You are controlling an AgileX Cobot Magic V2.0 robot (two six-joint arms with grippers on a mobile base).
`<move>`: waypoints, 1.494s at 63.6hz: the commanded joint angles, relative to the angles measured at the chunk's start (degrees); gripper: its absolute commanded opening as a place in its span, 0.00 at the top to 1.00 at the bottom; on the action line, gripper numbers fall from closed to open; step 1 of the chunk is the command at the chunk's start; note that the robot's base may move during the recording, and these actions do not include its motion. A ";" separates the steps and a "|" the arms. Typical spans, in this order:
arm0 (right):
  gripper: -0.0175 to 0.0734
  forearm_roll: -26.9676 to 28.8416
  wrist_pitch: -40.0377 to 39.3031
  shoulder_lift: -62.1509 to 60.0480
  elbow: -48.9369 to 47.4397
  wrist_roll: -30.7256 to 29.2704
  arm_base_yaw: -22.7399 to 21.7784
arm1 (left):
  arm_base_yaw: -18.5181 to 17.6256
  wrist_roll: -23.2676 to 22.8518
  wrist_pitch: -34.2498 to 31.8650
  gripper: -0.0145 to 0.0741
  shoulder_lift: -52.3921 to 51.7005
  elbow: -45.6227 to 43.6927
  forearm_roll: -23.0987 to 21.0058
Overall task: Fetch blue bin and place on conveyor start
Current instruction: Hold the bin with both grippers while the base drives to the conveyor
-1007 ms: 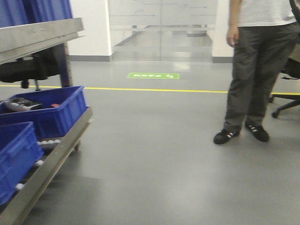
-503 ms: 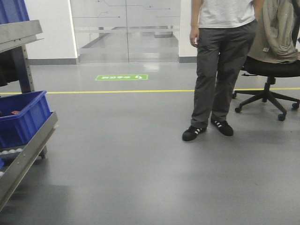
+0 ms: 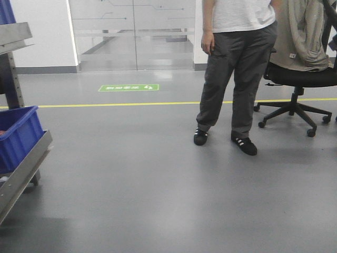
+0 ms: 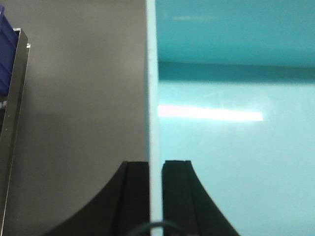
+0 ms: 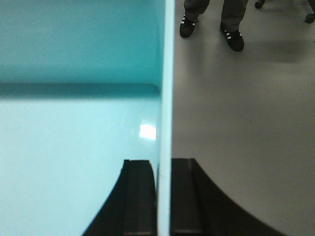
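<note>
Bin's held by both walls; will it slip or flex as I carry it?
Probably light: the blue bin looks empty. Its glossy, thin walls may slip or bow in the left gripper and right gripper.

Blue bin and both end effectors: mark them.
blue bin [image 4: 236, 147]: left wrist view, bare inner surface.
left end effector [image 4: 155, 164]: left wrist view, midway between fingertips, astride bin wall.
right end effector [image 5: 165, 162]: right wrist view, midway between fingertips, astride bin wall.
</note>
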 commanded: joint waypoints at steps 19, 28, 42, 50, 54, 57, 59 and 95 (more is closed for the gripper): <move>0.98 -2.70 -1.69 -0.70 -0.48 -0.79 -0.34 | -0.25 0.39 -2.17 0.96 -0.90 -0.77 1.28; 0.98 -2.70 -1.69 -0.70 -0.48 -0.79 -0.34 | -0.25 0.39 -2.17 0.96 -0.90 -0.77 1.28; 0.98 -2.70 -1.69 -0.70 -0.48 -0.79 -0.34 | -0.25 0.39 -2.17 0.96 -0.90 -0.77 1.28; 0.98 -2.70 -1.69 -0.70 -0.48 -0.79 -0.34 | -0.25 0.39 -2.33 0.96 -0.90 -0.77 1.28; 0.98 -2.70 -1.80 -0.70 -0.48 -0.79 -0.34 | -0.25 0.39 -2.96 0.96 -0.90 -0.77 1.28; 0.98 -2.70 -1.94 -0.70 -0.48 -0.79 -0.34 | -0.25 0.39 -3.36 0.96 -0.90 -0.77 1.42; 0.98 -2.70 -2.07 -0.70 -0.48 -0.79 -0.34 | -0.25 0.39 -3.36 0.96 -0.90 -0.77 1.42; 0.98 -2.70 -5.31 -0.70 -0.48 -0.79 -0.34 | -0.25 0.39 -3.46 0.96 -0.55 -0.77 1.52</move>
